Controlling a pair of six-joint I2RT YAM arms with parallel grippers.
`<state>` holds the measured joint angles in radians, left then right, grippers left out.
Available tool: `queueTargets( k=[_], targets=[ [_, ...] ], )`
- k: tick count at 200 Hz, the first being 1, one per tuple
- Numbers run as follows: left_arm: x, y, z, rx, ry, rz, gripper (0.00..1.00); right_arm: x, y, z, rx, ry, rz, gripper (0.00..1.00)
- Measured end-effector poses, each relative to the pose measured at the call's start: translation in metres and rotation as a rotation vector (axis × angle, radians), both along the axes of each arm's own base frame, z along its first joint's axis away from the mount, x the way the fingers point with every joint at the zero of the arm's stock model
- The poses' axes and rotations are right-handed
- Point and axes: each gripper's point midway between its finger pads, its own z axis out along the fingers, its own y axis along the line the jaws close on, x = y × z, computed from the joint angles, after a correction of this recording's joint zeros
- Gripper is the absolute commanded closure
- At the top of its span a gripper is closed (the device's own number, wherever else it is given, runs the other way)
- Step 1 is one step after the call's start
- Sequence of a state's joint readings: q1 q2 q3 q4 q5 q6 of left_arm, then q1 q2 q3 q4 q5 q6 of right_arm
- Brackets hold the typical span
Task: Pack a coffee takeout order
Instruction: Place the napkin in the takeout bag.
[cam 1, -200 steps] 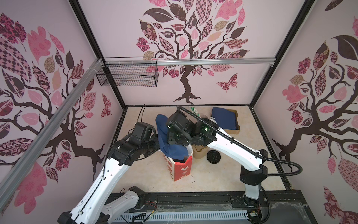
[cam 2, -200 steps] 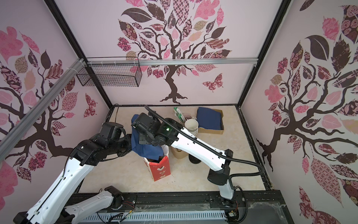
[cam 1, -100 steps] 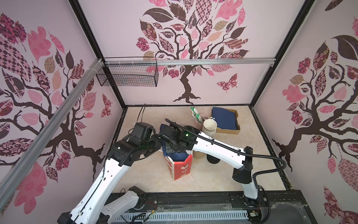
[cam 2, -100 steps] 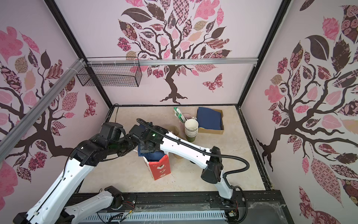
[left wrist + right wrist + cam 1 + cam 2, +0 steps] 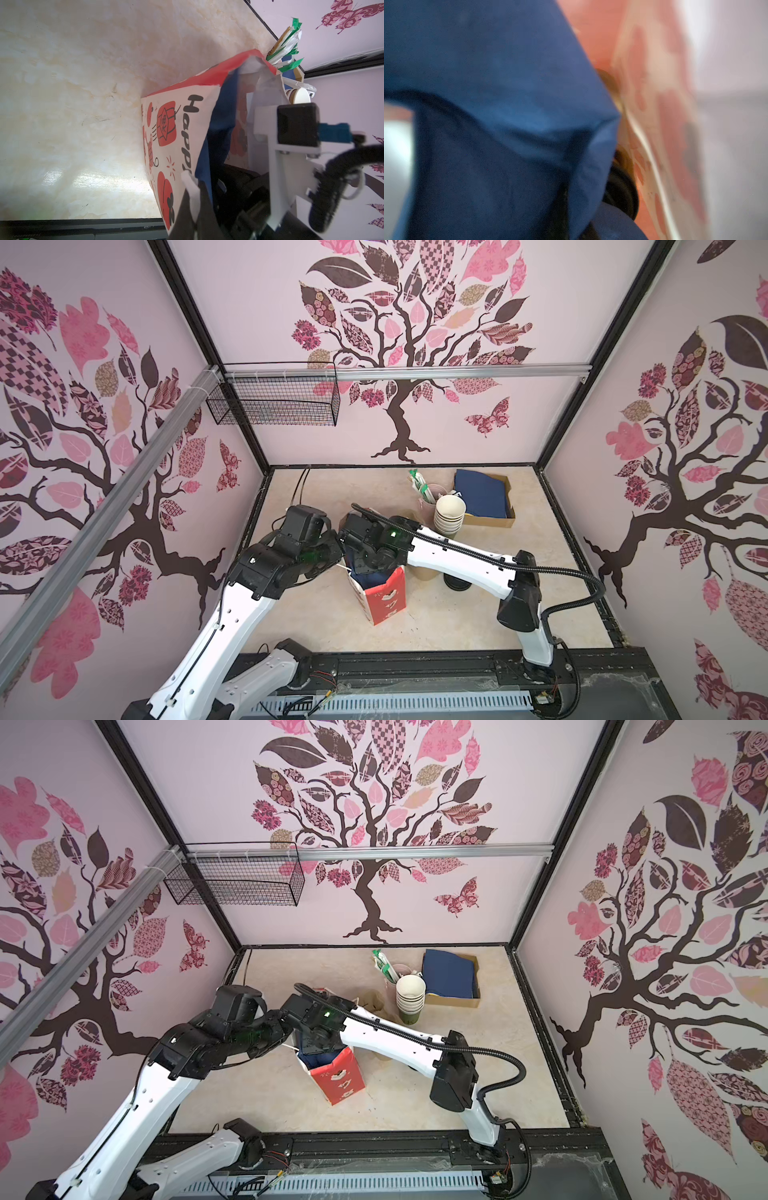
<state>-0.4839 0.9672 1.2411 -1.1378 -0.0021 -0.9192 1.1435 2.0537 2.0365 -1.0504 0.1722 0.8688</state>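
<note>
The paper bag (image 5: 382, 601) is a glossy red-and-white printed one, with cartoon lanterns and "HAPPY" in fat black letters down one panel. It stands upright on the beige marbled counter (image 5: 436, 626), a bit toward 7 o'clock from the middle. Its mouth is splayed into a lopsided diamond.

The navy napkin (image 5: 220, 124) is soft and matte and it's already partway in the bag. One fold runs down the inside and the rest bunches up at the mouth. The right tool (image 5: 360, 567) is down in that mouth, closed, with the napkin draped round it. Its wrist view is just blurry blue folds, so the tips are hidden, but it looks like it has hold of the napkin. The left tool (image 5: 195, 185) comes in from 10 o'clock of the bag and is pinched tight on the bag's rim.

Something with a black lid is already in the bag under the napkin, but the rest of the order is outside the bag. The lumpy tan pulp carrier (image 5: 422, 572) sits at 3 o'clock of it, mostly under the right arm. Just past that a round black lid (image 5: 456, 583) pokes out, and I can't see the cup under it.

Up toward 1 o'clock:
- a stack of cream cups (image 5: 449, 512)
- a pink cup (image 5: 426, 502) stuffed with green-tipped wrapped straws (image 5: 417, 483)
- a shallow cardboard box (image 5: 488, 521) holding flat spare napkins (image 5: 482, 495)
</note>
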Motion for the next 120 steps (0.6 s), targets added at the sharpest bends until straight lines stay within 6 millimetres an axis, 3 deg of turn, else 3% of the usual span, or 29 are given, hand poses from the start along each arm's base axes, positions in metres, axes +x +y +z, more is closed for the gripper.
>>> queueTargets(
  k=[22, 52, 83, 120],
  targets=[
    [0.0, -0.002, 0.005, -0.017, -0.019, -0.008, 1.0, 0.001, -0.007, -0.013, -0.03, 0.02, -0.014, 1.0],
    [0.002, -0.005, 0.007, -0.028, -0.032, -0.016, 1.0, 0.001, -0.007, -0.016, -0.03, 0.025, -0.017, 1.0],
    [0.003, -0.007, 0.009, -0.034, -0.04, -0.023, 1.0, 0.004, -0.002, -0.012, 0.0, 0.022, -0.02, 0.78],
    [0.004, -0.007, 0.01, -0.034, -0.046, -0.023, 1.0, 0.008, 0.012, -0.005, 0.07, 0.023, -0.015, 0.69]
  ],
)
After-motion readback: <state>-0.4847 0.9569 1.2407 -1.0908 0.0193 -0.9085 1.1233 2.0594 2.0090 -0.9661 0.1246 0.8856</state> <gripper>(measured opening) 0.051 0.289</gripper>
